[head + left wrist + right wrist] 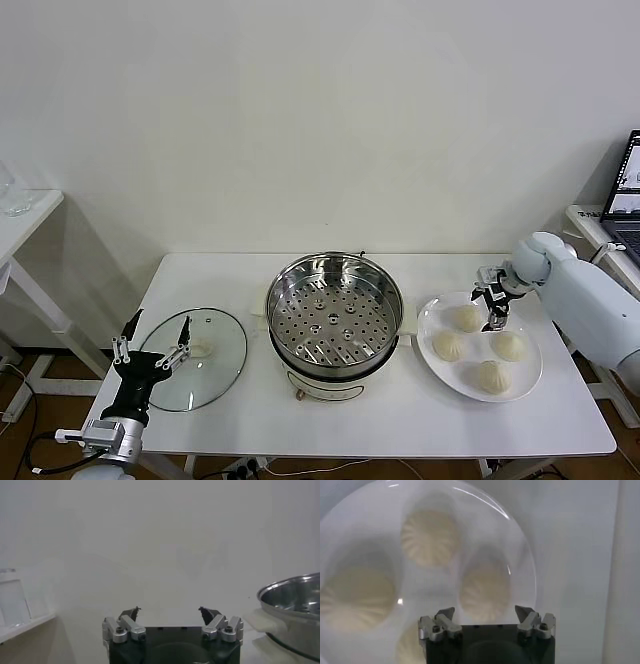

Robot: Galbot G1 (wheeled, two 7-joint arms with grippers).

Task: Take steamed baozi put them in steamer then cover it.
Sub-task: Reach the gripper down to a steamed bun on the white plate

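white table (pixel 380 420) fills the frame's middle. right gripper (pixel 492 303), jaws wide and empty, hangs directly over the upper-left baozi (pixel 466 317) on the plate (pixel 528 385), right of the steamer (pixel 334 310). left gripper (pixel 153 344), lower left, gapes idle.

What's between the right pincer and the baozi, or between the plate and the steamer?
Nothing visible. The right pincer hangs open over the four baozi on the plate. The steamer beside it is uncovered; its lid lies on the far side, by the left pincer.

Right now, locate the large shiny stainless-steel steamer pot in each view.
Head view: the steamer stands mid-table, between the glass lid and the white plate.
Left wrist view: its rim and cream handle show at the edge.
Right wrist view: not in it.
Shared landmark: the white table.
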